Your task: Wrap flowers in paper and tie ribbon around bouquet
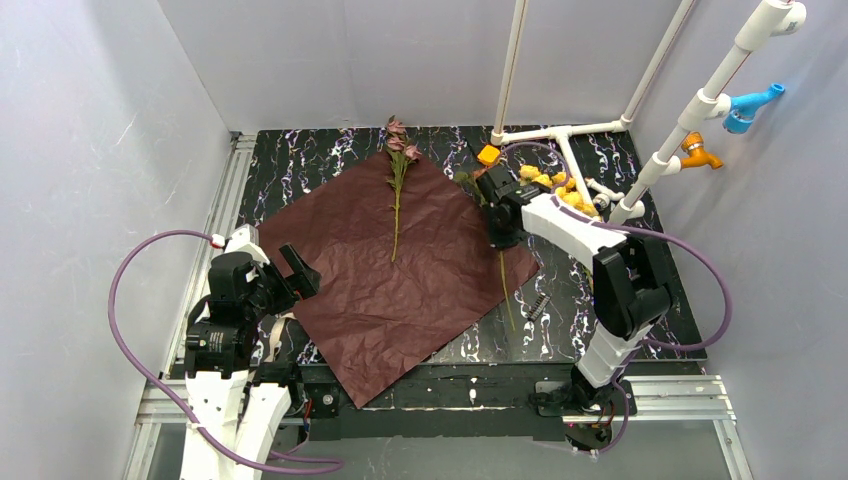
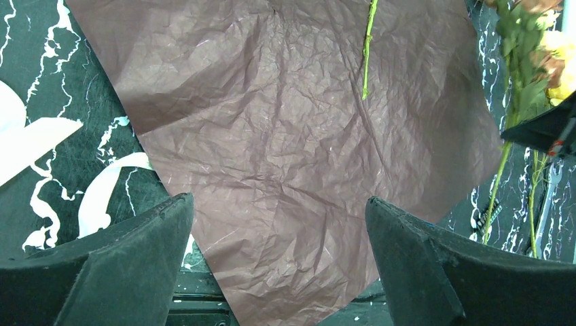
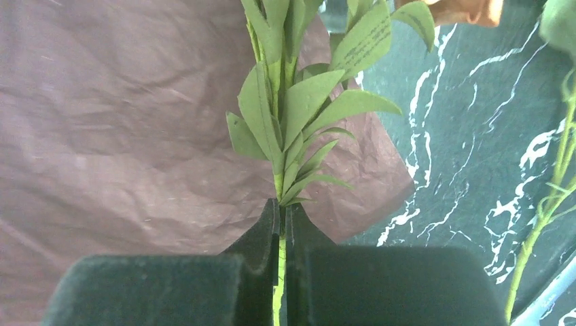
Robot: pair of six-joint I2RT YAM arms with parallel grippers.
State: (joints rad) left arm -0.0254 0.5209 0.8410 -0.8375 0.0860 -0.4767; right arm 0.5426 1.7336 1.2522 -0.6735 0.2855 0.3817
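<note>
The paper (image 1: 400,280) lies flat, maroon side up, on the dark marbled table. One of the flowers (image 1: 398,185), with pink blooms, rests on its far half. My right gripper (image 1: 497,228) sits at the paper's right corner, shut on another flower's thin green stem (image 3: 280,272) just below its leaves (image 3: 292,115). That stem trails toward the near edge (image 1: 508,300). My left gripper (image 2: 278,217) hangs open above the paper's (image 2: 285,136) near-left part, holding nothing. The ribbon (image 2: 102,193) curls on the table left of the paper. No bouquet is in view.
More yellow blooms (image 1: 565,192) lie at the back right beside white pipes (image 1: 560,135). An orange cap (image 1: 488,155) sits beyond the paper's far right corner. A small dark piece (image 1: 538,307) lies right of the paper. Grey walls close in on three sides.
</note>
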